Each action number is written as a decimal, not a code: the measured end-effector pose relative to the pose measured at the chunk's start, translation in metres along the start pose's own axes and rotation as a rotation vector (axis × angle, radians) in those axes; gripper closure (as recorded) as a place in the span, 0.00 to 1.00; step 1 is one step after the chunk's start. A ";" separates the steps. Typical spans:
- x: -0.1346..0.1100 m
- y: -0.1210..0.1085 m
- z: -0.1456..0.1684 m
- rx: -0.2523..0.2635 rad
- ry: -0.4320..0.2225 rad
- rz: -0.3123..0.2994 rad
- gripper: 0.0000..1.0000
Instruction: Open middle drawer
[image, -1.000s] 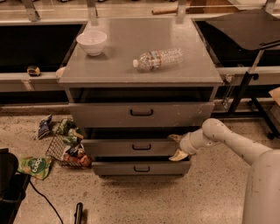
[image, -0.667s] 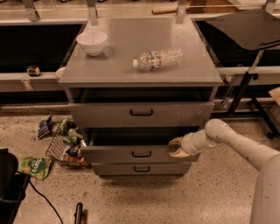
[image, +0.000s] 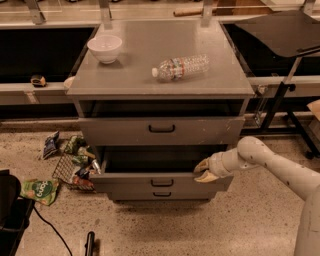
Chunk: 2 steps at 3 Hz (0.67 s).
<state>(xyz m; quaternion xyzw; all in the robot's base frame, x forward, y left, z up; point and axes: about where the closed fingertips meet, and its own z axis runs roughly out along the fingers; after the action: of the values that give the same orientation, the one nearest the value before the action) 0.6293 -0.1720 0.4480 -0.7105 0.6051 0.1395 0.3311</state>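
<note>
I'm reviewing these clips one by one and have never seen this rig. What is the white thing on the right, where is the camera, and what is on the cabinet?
The white tube on the right is the robot's single arm; its base is out of frame. At the arm's tip is the gripper, placed at the right end of the middle drawer, by the top edge of its front panel. That drawer stands partly pulled out, with a dark opening above its front. The top drawer looks closed. There is only one camera, looking down at the cabinet's front; where it is mounted is not on record. On the cabinet top are a white bowl and a plastic water bottle lying on its side. Snack packets lie on the floor at left.
</note>
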 end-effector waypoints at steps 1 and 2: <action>0.000 0.000 0.000 0.000 0.000 0.000 0.67; 0.000 0.000 0.000 0.000 0.000 0.000 0.43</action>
<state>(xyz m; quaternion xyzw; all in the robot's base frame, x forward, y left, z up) 0.6293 -0.1720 0.4480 -0.7105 0.6051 0.1395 0.3311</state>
